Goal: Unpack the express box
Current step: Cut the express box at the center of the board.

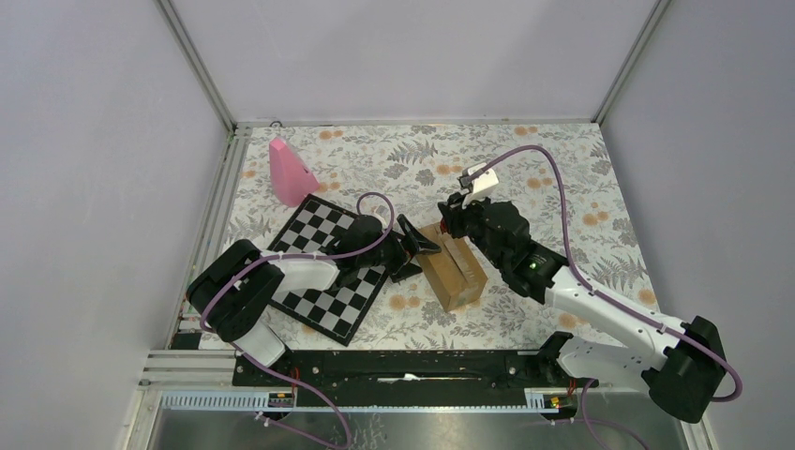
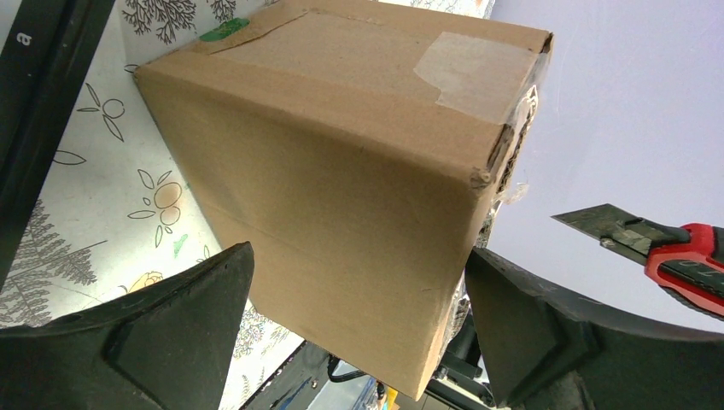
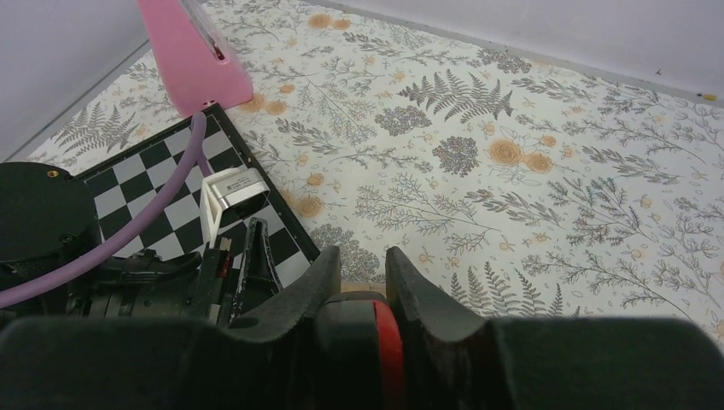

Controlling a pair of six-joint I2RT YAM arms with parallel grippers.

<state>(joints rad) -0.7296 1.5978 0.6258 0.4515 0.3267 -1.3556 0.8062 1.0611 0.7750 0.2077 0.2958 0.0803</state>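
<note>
Start at your left gripper point(image 2: 359, 256): its jaws stand as wide as they go, empty, one dark wedge-shaped finger on each side of the express box point(image 2: 341, 196). The box sits straight ahead of that hand and just beyond its fingertips; whether the pads touch the cardboard cannot be told. The box is plain brown corrugated card, cuboid, with matte faces and sharp, slightly frayed corners. Clear tape point(image 2: 474, 64) covers its top seam, and a small green mark point(image 2: 224, 30) sits low on its far end face. Seen from above, its long axis lies across the left hand's reach, so that hand faces a long side and is the nearer arm for bracing it. Past the box, to the right of the left fingers, the utility knife point(image 2: 649, 243) hangs in the air clear of the card, grey blade bared from a red and black handle. Your right gripper point(image 3: 363, 260) is clamped narrowly on that handle, above the box's far end. My judgement: the cut turns on running the blade along the taped seam lengthwise. Behind the left hand lies the chessboard point(image 1: 323, 272), and farther off the pink cone point(image 1: 291, 173), on the floral cloth point(image 1: 525, 159).
</note>
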